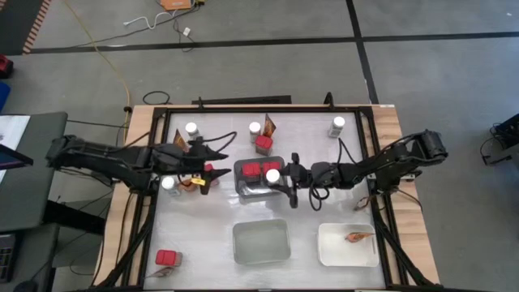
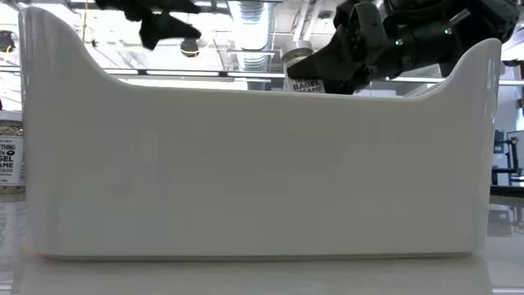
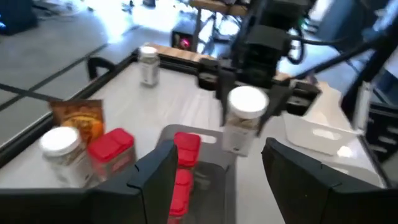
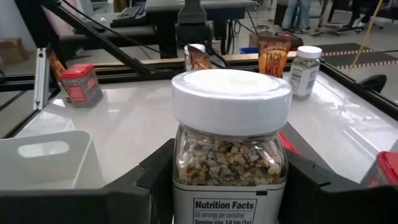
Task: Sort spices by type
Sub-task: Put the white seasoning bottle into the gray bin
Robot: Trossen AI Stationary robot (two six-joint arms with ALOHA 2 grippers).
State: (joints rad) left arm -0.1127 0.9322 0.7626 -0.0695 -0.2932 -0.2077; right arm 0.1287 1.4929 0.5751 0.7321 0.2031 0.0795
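High view: my right gripper (image 1: 281, 180) is clamped on a jar (image 1: 273, 175) over the grey tray (image 1: 243, 191) with two red boxes (image 1: 261, 170); left gripper (image 1: 212, 159) is apart, empty. One packet (image 1: 355, 237) sorted; most jars and packets still scattered.

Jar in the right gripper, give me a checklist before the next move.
1. Grip: ok, right gripper is clamped on the jar.
2. Jar upright: ok.
3. Tray below matches: not ok, the grey tray holds red boxes.
4. Left gripper out of the way: ok, open, empty, beside the grey tray.
5. Free tray for jars: ok, front tray holds nothing.
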